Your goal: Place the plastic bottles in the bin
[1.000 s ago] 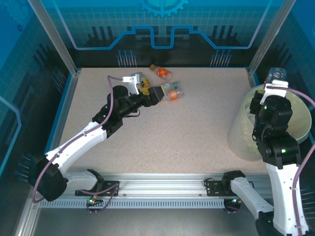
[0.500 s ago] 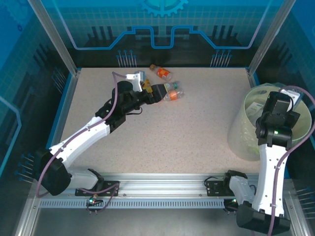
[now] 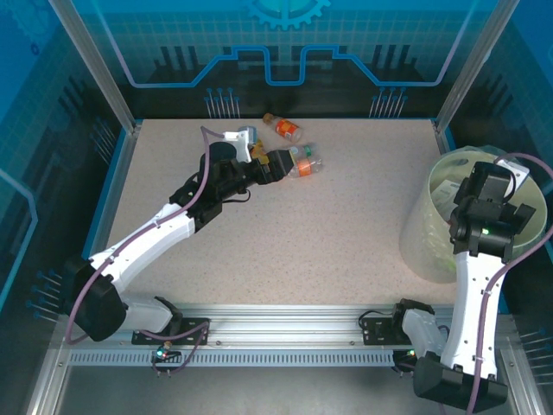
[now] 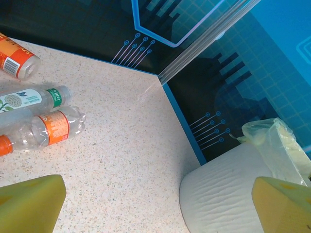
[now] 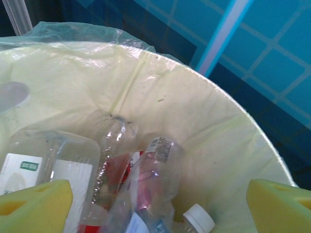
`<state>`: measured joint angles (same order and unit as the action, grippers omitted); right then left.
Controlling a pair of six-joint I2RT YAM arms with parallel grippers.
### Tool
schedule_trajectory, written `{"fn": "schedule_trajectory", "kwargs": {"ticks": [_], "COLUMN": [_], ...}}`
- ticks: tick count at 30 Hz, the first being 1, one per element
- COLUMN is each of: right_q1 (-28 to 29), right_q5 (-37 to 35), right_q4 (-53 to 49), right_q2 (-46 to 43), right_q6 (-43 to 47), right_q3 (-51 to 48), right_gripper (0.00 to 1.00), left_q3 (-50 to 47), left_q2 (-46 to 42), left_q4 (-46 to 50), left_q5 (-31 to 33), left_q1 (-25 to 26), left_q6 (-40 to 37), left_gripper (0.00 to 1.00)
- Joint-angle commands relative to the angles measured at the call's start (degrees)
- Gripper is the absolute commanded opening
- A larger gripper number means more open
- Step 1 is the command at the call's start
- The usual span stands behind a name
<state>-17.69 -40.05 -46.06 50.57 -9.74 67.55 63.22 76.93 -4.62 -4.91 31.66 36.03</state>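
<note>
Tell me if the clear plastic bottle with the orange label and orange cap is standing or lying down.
Lying down: the clear orange-labelled plastic bottle rests on its side on the speckled table.

The flat table top [image 3: 346, 225] was beige, speckled with fine dark flecks; the wall panels [image 3: 285, 52] were blue with a pale grid; the large round plastic bin [image 3: 422, 233] on the right was pale yellow-green, its bag lining [image 5: 97, 63] translucent; on the far side, one clear plastic bottle [image 4: 46, 130] had an orange label and cap; a second clear bottle [image 4: 30, 98] bore a white-and-green label; a third bottle [image 4: 12, 57] wore orange with a white panel; the left gripper [image 4: 158, 204] and right gripper [image 5: 156, 205] had dull yellow foam pads [image 4: 29, 201].
</note>
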Motion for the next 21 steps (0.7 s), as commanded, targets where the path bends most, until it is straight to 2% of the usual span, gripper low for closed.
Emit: {"fn": "schedule_trajectory", "kwargs": {"ticks": [1,4,9,13,17,21], "right_q1": [-0.7,-0.7,-0.1,2.4,8.3,16.9], "right_q5": [2.2,5.6,13.6,18.9,25.6,34.5], "right_q4": [-0.2,-0.8,-2.4,-2.2,0.1,5.9], "right_q2": [-0.1,1.0,1.6,-0.1,-1.4,-1.1], "right_q6": [-2.0,-2.6,-4.8,-6.7,-7.9,-7.6], "right_q3": [1.1,1.3,3.1,4.7,6.2,6.7], "right_gripper": [0.95,1.00,1.00,1.00,1.00,1.00], "left_q3": [1.1,0.7,0.0,-1.6,-3.9,-6.2], "left_q2": [0.4,0.4,0.2,-0.3,-0.9,-1.8], "left_q4": [0.4,0.5,1.0,1.3,1.2,2.4], "left_q5": [0.3,0.5,0.7,1.6,2.4,4.7], "left_q1": [-0.3,-0.5,-1.0,-2.0,-4.0,-6.0], "left_q6": [0.5,0.6,1.2,2.4,6.1,10.3], "left_gripper": [0.99,0.99,0.99,0.99,0.99,0.99]}}
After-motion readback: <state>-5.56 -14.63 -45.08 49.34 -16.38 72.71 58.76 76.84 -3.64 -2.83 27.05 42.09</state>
